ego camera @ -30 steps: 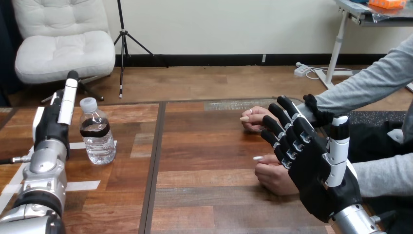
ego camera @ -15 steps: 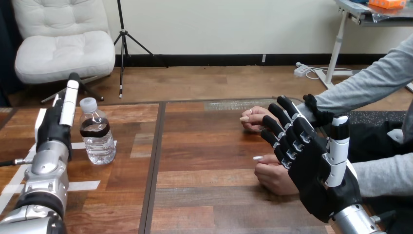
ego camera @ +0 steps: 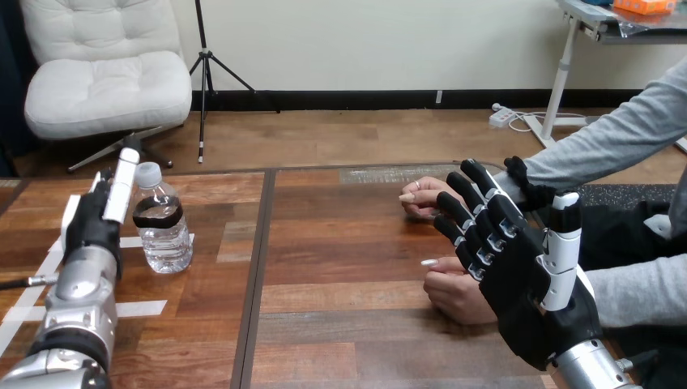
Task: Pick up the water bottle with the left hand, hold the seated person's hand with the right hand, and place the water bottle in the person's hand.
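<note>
Left forearm (ego camera: pixel 79 296): silver, enters at the lower left corner and rises steeply, leaning slightly right. Left hand (ego camera: pixel 93 223): seen edge-on, black with white shells, one white-shelled digit (ego camera: pixel 124 180) pointing straight up; nothing clasped.

Right wrist (ego camera: pixel 590 365): silver, enters at the lower right corner. Right hand (ego camera: pixel 531 288): raised, dark palm side towards the camera. Fingers (ego camera: pixel 474 215) are extended and fanned towards the upper left. Thumb (ego camera: pixel 562 247), white-shelled, stands upright and apart from them. Hand is spread wide and grips nothing.
</note>
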`<state>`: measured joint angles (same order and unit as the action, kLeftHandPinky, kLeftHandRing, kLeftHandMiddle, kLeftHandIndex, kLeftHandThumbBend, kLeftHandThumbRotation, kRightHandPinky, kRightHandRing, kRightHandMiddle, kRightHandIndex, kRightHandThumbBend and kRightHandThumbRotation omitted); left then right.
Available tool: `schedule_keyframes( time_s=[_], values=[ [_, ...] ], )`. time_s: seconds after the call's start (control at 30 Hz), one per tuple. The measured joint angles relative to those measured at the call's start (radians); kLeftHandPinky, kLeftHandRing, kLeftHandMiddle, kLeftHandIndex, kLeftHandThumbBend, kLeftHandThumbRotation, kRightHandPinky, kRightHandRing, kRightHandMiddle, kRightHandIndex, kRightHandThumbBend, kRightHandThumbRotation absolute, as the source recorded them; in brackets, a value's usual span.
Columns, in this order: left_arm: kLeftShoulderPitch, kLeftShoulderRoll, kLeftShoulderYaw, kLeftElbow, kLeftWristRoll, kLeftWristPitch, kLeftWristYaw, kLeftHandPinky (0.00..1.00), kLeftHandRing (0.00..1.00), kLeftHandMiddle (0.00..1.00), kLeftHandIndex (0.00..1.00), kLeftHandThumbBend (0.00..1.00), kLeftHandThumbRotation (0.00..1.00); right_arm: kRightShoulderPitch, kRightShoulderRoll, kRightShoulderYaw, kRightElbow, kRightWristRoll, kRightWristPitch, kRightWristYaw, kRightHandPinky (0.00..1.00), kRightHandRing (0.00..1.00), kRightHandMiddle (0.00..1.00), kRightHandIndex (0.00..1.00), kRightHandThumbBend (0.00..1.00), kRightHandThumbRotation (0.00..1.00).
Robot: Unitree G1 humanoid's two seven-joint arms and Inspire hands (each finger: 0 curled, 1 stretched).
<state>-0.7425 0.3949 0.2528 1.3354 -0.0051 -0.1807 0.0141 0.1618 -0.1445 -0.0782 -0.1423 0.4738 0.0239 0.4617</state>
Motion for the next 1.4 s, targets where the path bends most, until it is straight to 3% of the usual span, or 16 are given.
schedule_keyframes(
  time_s=[0.23, 0.63, 1.0, 1.4],
  values=[
    [0.011, -0.013, -0.001, 0.0, 0.003, 0.002, 0.016, 1.0, 1.0, 1.0, 1.0, 0.84, 0.89, 0.001, 0.002, 0.0, -0.012, 0.0, 0.0, 0.0, 1.0, 1.0, 1.0, 1.0, 0.94, 1.0],
    [0.022, -0.024, -0.001, 0.0, 0.003, 0.002, 0.014, 1.0, 1.0, 1.0, 1.0, 0.77, 0.9, 0.003, 0.002, 0.0, -0.018, 0.001, 0.0, 0.001, 1.0, 1.0, 1.0, 1.0, 0.94, 1.0],
    [0.024, -0.025, -0.003, 0.0, 0.007, 0.002, 0.016, 1.0, 1.0, 1.0, 1.0, 0.81, 0.9, 0.012, 0.002, 0.0, -0.02, 0.001, 0.0, 0.001, 1.0, 1.0, 1.0, 1.0, 0.93, 1.0],
    [0.026, -0.025, -0.005, 0.0, 0.013, 0.008, 0.017, 1.0, 1.0, 1.0, 1.0, 0.87, 0.83, 0.015, 0.002, 0.0, -0.021, 0.01, 0.0, 0.002, 1.0, 1.0, 1.0, 1.0, 0.94, 1.0]
  ],
)
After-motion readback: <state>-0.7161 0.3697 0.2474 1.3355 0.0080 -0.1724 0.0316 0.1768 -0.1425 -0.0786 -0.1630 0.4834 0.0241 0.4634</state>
